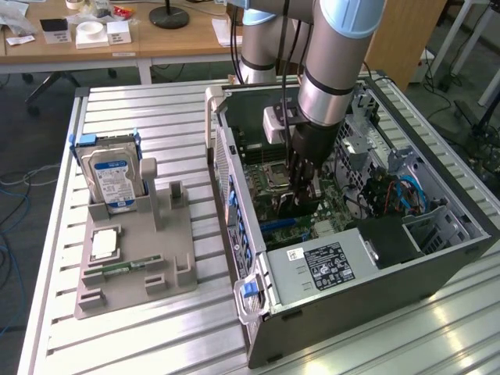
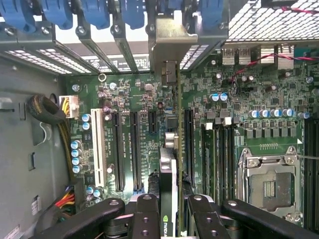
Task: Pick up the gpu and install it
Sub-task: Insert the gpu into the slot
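Observation:
The gpu [image 2: 168, 174] is seen edge-on, a thin card with a green logo. It stands upright over the motherboard's [image 2: 149, 99] black expansion slots. Its silver end bracket [image 2: 172, 37] reaches the rear slot openings of the case. My gripper [image 2: 172, 211] is shut on the card, one black finger on each face. In the exterior view my gripper [image 1: 300, 197] reaches down inside the open computer case [image 1: 351, 269], with the dark gpu [image 1: 292, 208] low over the board, beside the processor socket [image 1: 275, 173].
On the exterior view's left, a grey fixture tray [image 1: 168, 258] holds a hard drive [image 1: 113, 178], a processor [image 1: 104, 244] and a memory stick [image 1: 125, 267]. Inside the case are a white slot [image 2: 99, 149], memory slots [image 2: 219, 159], the socket [image 2: 269, 184], cables [image 2: 50, 117] and blue latches [image 2: 94, 12].

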`<state>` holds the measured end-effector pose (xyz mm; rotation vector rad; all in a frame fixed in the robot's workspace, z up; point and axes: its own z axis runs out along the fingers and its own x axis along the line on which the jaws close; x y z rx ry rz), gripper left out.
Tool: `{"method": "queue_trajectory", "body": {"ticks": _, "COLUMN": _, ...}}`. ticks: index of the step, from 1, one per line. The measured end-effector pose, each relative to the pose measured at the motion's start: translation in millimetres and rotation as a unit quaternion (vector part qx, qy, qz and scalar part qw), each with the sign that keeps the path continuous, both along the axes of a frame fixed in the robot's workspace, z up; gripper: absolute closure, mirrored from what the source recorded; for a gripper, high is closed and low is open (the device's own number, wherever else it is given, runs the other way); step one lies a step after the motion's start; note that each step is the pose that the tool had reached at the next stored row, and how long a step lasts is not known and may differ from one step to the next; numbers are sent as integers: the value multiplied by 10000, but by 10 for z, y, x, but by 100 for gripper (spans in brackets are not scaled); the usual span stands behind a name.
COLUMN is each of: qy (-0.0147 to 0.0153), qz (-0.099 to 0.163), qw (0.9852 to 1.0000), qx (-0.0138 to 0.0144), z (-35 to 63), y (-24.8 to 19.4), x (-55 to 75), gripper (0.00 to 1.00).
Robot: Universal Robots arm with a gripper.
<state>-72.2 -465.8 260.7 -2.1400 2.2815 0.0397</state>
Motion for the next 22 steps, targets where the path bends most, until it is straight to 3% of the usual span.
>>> {"method": "queue_trajectory", "body": {"ticks": 22, "qy": -7, "qz": 5, "qw": 10000, "qx": 1, "z": -80, "y": -12, "x": -72, "gripper": 73}}
